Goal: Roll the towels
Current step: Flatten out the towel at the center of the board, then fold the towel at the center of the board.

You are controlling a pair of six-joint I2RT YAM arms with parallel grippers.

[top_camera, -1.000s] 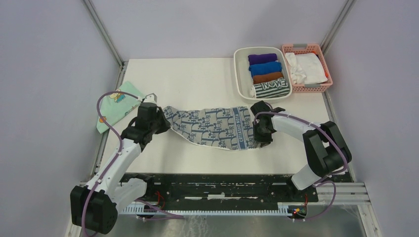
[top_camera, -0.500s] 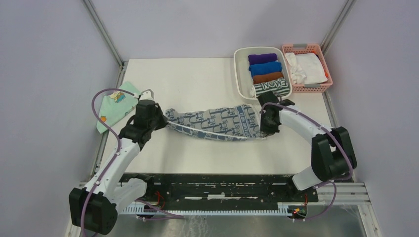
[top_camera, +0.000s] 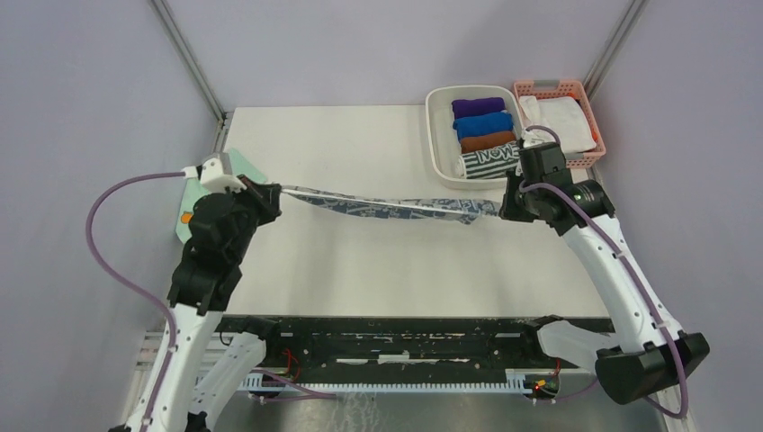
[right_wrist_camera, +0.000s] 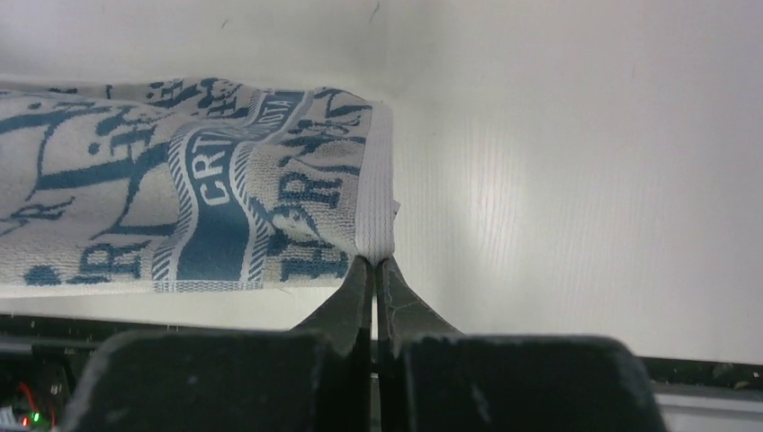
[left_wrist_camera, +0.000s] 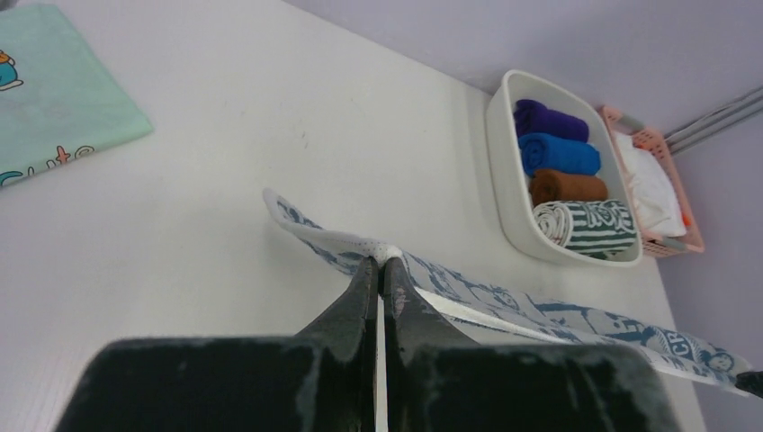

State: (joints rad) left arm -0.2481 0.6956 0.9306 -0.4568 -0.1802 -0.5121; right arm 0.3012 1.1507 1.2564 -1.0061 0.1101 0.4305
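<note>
Towel: blue-grey patterned towel (top_camera: 387, 207) hangs taut across mid-frame, above the worktop (top_camera: 351, 144) — an end at each arm.
Left tool (top_camera: 275, 191): clenched on its left end.
Right tool (top_camera: 504, 209): clenched on the white hem, right of centre.
Striped towel (top_camera: 493, 160): rolled, in the white bin (top_camera: 438, 135), upper right.
My step: I'd lower both ends level, tension even, so it lands flat for rolling.

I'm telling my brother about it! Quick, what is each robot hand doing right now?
Left gripper: closed, holding one end of the blue-grey patterned cloth towel.
Right gripper: closed, holding that towel's other end.
</note>
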